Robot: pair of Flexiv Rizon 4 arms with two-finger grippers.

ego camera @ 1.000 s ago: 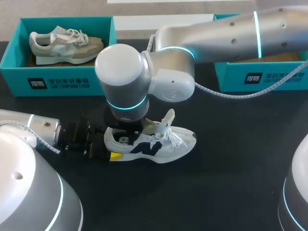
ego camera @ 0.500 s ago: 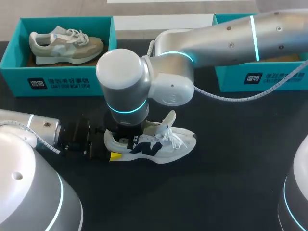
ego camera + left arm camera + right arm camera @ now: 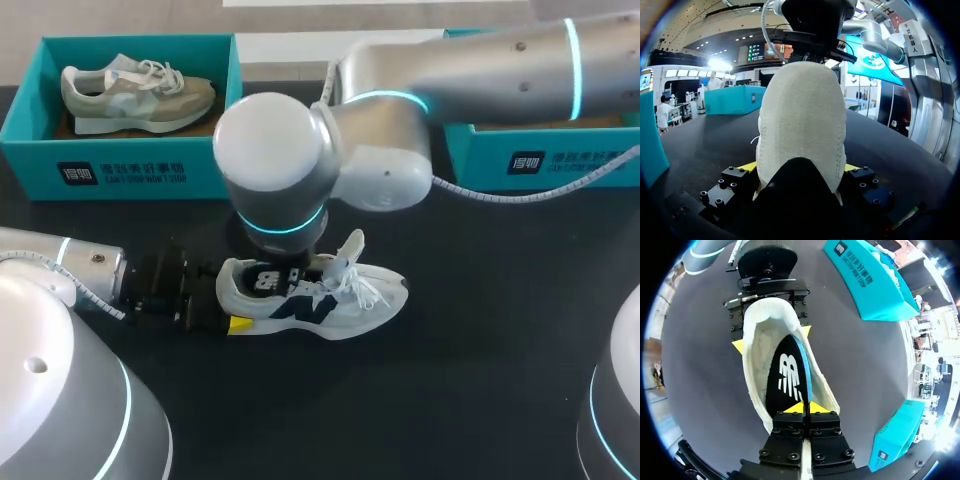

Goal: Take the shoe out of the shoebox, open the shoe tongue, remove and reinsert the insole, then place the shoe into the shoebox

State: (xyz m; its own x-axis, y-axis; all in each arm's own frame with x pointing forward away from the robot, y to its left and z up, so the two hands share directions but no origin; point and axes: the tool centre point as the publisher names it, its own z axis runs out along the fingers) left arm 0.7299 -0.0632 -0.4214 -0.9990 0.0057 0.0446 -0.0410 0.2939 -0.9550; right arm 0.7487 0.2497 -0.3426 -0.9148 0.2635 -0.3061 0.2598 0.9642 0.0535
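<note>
Between the right gripper's (image 3: 803, 407) pinched-together tips sits the edge of the black insole (image 3: 787, 375), tilted partly up out of the white sneaker (image 3: 756, 355), probably mid-removal. Ahead of it, the left gripper (image 3: 799, 168) clamps the heel from both sides, bracing the sneaker upright on the table (image 3: 480, 380) against that pull. Well beyond waits the teal shoebox (image 3: 540, 160).

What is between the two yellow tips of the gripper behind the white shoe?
The heel of the white shoe, squeezed from both sides by the left gripper. The left wrist view shows it. The right gripper pinches the insole.
</note>
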